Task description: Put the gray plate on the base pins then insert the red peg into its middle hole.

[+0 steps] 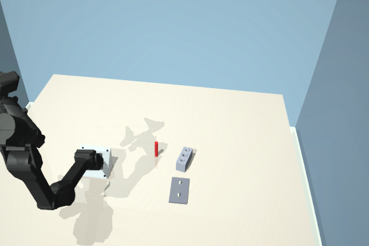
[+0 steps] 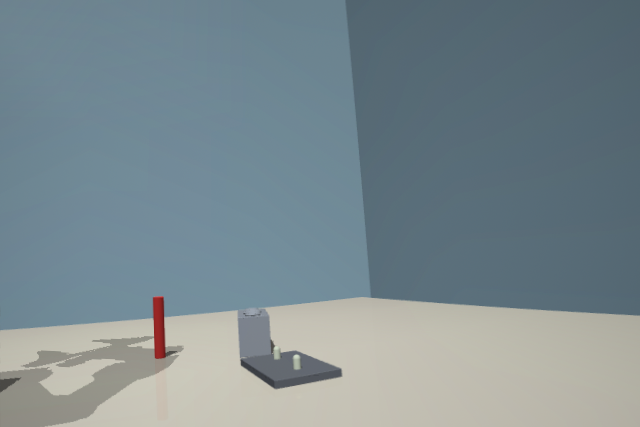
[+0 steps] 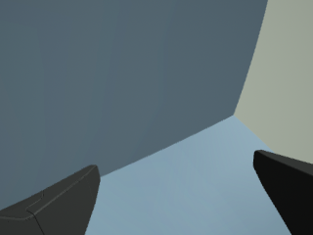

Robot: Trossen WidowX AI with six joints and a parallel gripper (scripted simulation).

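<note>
The gray plate [image 1: 184, 159] [image 2: 253, 331] is a thick block with three holes in its top; it rests on the table just behind the base. The dark gray base [image 1: 184, 198] [image 2: 315, 373] lies flat, with two pale pins [image 1: 180, 182] [image 2: 296, 361] standing up from it. The red peg [image 1: 155, 148] [image 2: 158, 327] stands upright to the left of the plate. My gripper [image 1: 108, 162] [image 3: 176, 166] is open and empty. It is high over the table, well to the left of the peg. In the wrist view it faces the walls, and none of the parts show there.
The cream table [image 1: 238, 133] [image 2: 465, 360] is enclosed by blue walls. My black arm [image 1: 53, 189] reaches in from the left edge and casts shadows toward the peg.
</note>
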